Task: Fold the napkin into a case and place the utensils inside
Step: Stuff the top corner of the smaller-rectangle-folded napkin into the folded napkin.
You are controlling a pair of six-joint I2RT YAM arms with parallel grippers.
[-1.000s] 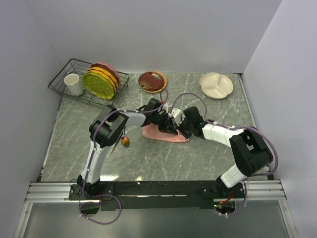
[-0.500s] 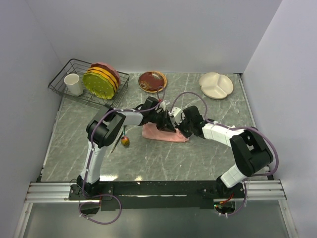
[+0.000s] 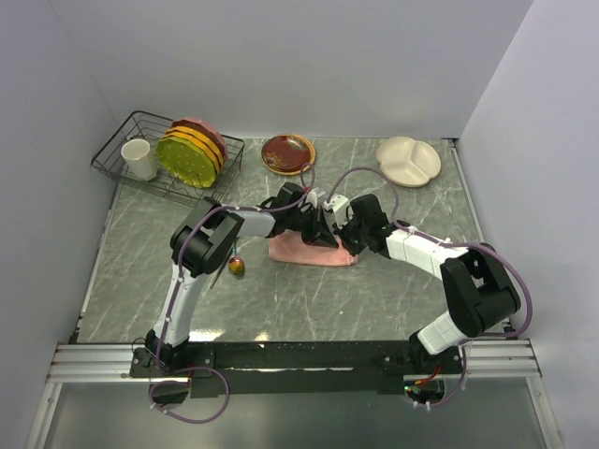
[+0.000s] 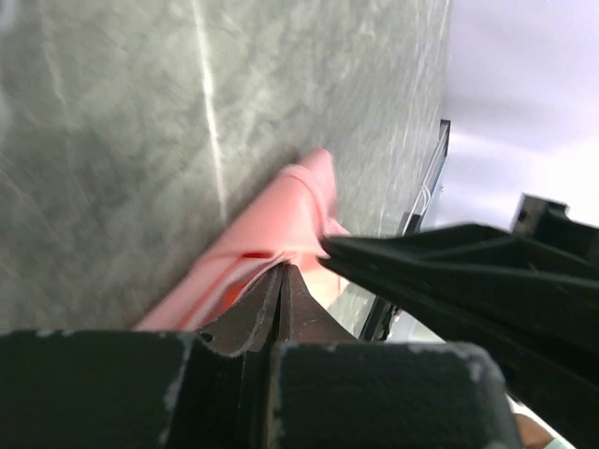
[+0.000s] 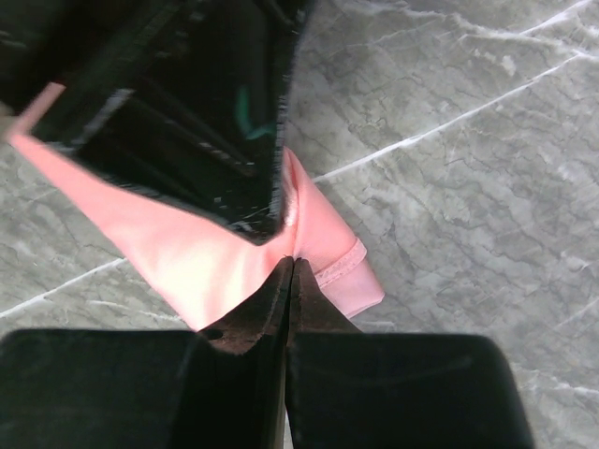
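The shiny salmon-pink satin napkin [image 3: 314, 253] is lying folded into a narrow strip on the grey marbled tabletop [image 3: 309, 304], on the arm-base side of the reddish-brown round plate [image 3: 287, 153]. The left gripper [image 4: 284, 271], on that same side of the plate, is clamping the cloth's edge between closed fingers. The right gripper [image 5: 292, 263], on that side too and slightly right of the plate, is resting closed tips on the cloth; I cannot tell whether it is pinching a fold. The gold-headed, dark-handled utensil is lying nearer the bases and left of the plate.
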